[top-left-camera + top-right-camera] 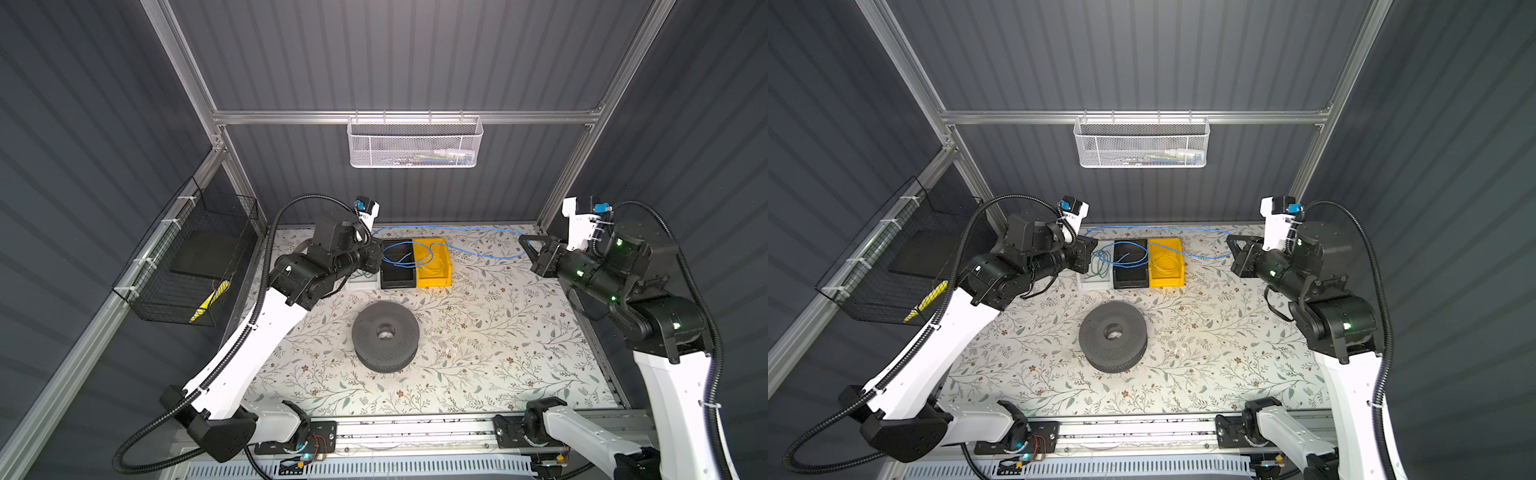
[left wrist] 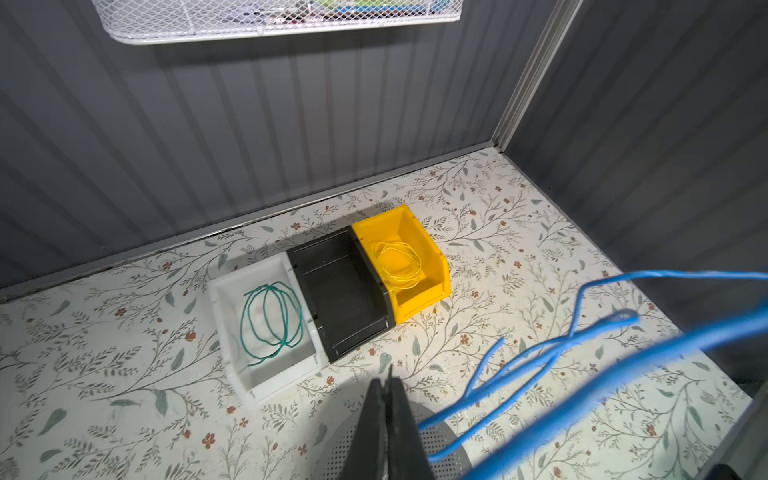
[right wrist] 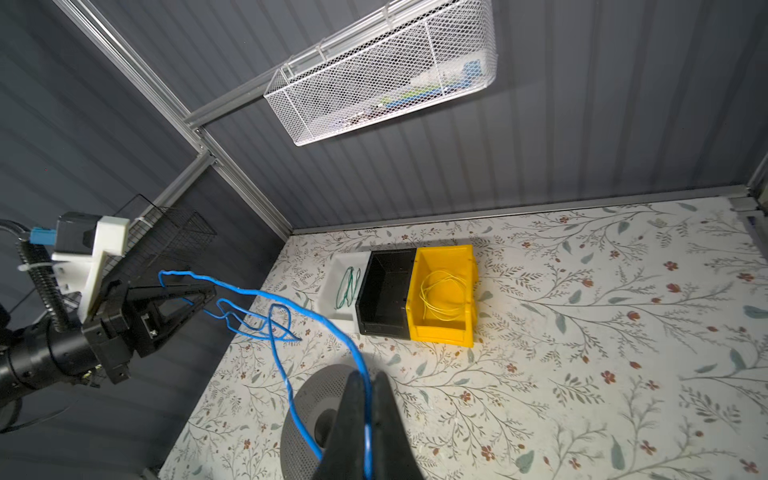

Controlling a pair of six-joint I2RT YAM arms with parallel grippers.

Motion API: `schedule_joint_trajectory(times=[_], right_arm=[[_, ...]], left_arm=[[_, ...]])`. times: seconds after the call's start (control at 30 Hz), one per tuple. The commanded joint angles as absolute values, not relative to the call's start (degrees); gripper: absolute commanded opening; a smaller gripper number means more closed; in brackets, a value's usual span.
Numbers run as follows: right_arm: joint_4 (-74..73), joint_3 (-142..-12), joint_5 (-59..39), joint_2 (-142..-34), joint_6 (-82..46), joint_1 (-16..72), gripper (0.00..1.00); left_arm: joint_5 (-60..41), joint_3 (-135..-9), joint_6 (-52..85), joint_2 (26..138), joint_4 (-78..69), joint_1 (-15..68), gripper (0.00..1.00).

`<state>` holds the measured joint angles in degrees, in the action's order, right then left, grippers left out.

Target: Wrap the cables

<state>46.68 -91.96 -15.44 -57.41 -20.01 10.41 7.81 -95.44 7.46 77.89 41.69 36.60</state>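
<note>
Black fingers of the right end effector are pressed together on the thin bright-blue wire, which runs from them above the floral tabletop toward the left end effector. That one's fingers are together too. Loose blue loops hang just beside it, clear of the tabletop, and whether it pinches the wire cannot be told.

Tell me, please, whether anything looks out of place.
Only the blue wire: pinched in the right gripper, it dangles above the table in loose, tangled loops, unlike the neatly coiled green wire and yellow wire.
</note>
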Motion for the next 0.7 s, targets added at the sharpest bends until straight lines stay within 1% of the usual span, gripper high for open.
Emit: schedule_joint_trajectory(times=[0.0, 0.2, 0.27, 0.33, 0.37, 0.43, 0.5, 0.53, 0.6, 0.67], right_arm=[[48.8, -94.5, -0.2, -55.9, -16.1, 8.5, 0.00], [50.9, -97.0, 4.1, -55.6, -13.4, 8.5, 0.00], [51.9, -98.5, 6.2, -55.5, -12.0, 8.5, 0.00], [53.1, -100.3, 8.6, -55.7, -10.4, 8.6, 0.00], [53.4, -100.9, 9.5, -55.7, -9.8, 8.5, 0.00], [54.1, -101.7, 9.7, -55.8, -9.2, 8.5, 0.00], [54.9, -102.0, 7.7, -56.4, -9.2, 8.6, 0.00], [55.1, -101.6, 5.2, -56.7, -9.6, 8.5, 0.00], [55.3, -99.9, -2.9, -58.0, -11.8, 8.5, 0.00], [51.6, -95.2, -11.5, -57.9, -14.7, 8.6, 0.00]], left_arm=[[26.9, -98.0, 6.4, 79.3, 52.8, 33.8, 0.00], [35.5, -98.1, 6.5, 80.7, 53.7, 33.8, 0.00], [34.8, -98.3, 5.8, 81.4, 54.1, 33.8, 0.00], [36.2, -99.2, 6.7, 82.6, 56.0, 33.8, 0.00], [34.8, -100.0, 7.1, 83.2, 56.9, 33.4, 0.00], [28.3, -100.0, 7.4, 82.9, 56.1, 32.8, 0.00], [16.1, -100.6, 8.2, 82.3, 54.8, 30.9, 0.00], [9.3, -101.1, 8.4, 81.9, 53.8, 30.3, 0.00], [-5.9, -102.7, 9.6, 82.0, 51.8, 30.3, 0.00], [-13.1, -106.1, 11.5, 83.9, 53.4, 30.3, 0.00]])
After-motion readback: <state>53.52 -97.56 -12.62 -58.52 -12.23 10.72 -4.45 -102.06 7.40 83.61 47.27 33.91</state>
